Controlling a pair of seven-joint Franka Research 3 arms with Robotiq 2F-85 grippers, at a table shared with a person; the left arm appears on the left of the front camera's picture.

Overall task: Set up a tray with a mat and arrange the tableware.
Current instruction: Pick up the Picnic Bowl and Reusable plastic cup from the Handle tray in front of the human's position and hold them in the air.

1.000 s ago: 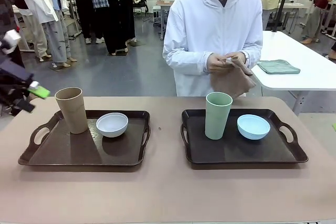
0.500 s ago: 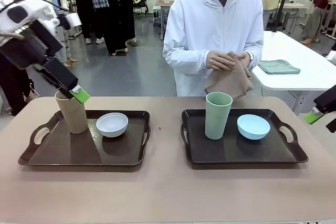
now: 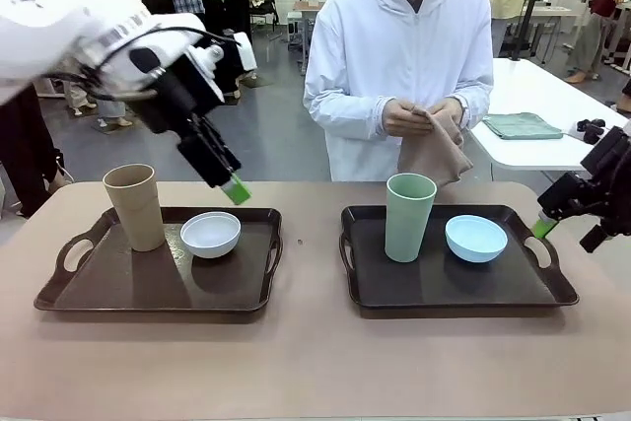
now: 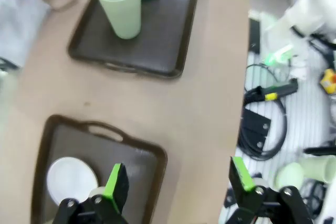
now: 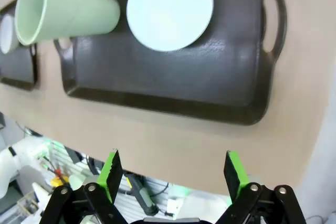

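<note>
**Hovering over two trays, mat not yet down**

Looking from largest to smallest, the tan surface (image 3: 315, 372) fills the lower half of the front view, and the person (image 3: 399, 56) stands behind it at top centre. Two dark trays lie side by side on it, the left tray (image 3: 148, 293) at lower left and the right tray (image 3: 444, 288) at lower right, well apart from each other. The person's hands hold a brown cloth (image 3: 434, 157) just above the right tray's far edge. I take that to be the mat, though I cannot be sure.

On the left tray the tan cup (image 3: 135, 206) stands upright with the white bowl (image 3: 210, 234) just beside it. On the right tray the pale green cup (image 3: 409, 216) stands upright with the light blue bowl (image 3: 476, 238) near it. All four sit on bare tray, with nothing laid beneath them.

My left pincer (image 3: 231, 184) hangs at centre left, above the far edge of the left tray near the white bowl. Its jaws are spread wide and grip nothing. My right pincer (image 3: 567, 232) sits at the right edge of the frame, beside the right tray's handle, equally wide and empty.

As I judge it, the task has barely begun. The trays are out, but no mat is down, so the tableware likely has to come off, a mat go in, and the cups and bowls be arranged on it.
</note>
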